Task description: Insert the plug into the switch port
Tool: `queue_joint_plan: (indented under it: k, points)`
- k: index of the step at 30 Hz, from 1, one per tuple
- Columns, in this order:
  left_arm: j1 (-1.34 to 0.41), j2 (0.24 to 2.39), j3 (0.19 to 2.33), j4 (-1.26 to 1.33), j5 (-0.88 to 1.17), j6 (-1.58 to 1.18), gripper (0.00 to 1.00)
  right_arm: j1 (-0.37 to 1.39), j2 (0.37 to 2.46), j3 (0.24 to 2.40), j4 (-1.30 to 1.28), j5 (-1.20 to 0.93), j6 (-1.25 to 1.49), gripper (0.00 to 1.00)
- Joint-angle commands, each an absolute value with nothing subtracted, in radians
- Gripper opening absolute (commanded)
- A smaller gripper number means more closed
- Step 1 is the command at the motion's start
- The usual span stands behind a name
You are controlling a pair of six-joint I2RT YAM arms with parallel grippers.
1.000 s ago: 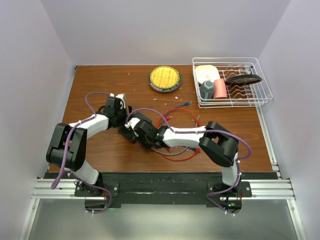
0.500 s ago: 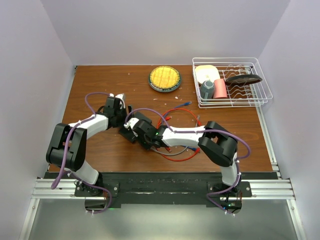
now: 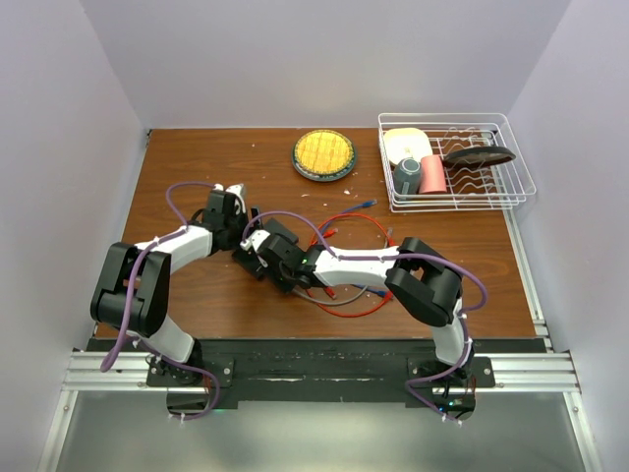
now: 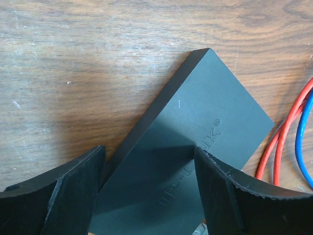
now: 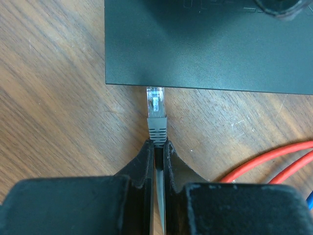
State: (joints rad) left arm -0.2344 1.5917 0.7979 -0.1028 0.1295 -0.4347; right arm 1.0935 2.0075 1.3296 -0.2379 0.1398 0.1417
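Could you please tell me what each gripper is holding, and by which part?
The right gripper pinches the grey cable just behind its plug. The left gripper straddles the switch; it does not grip it yet.

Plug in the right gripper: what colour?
The plug has a clear tip and a grey boot; the right wrist view shows it best.

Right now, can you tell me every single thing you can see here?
table: one, brown wood, under everything
switch: one, dark grey, left of middle
plug: one, clear with grey boot, tip at the switch's edge
cables: several, red, blue, grey, looped beside the switch
dish: one, yellow, round, far middle
rack: one, white wire, far right corner
pink cup: one, pink, in the rack
left tool: one, black, open over the switch
right tool: one, black, shut on the plug
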Motion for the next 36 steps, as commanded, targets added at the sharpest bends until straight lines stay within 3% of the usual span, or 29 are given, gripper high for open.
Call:
queue_joint_plan:
  k: [1, 10, 36]
  points:
    - [-0.229, 1.6, 0.761, -0.115, 0.15, -0.448, 0.78, 1.101, 2.025, 1.319, -0.265, 0.112, 0.149, 0.0]
    - [-0.229, 1.606, 0.761, -0.112, 0.152, -0.451, 0.77, 1.101, 1.993, 1.276, -0.219, 0.054, 0.133, 0.0]
    - [-0.229, 1.578, 0.75, -0.127, 0.189, -0.44, 0.75, 1.101, 2.088, 1.434, -0.376, 0.233, 0.222, 0.0]
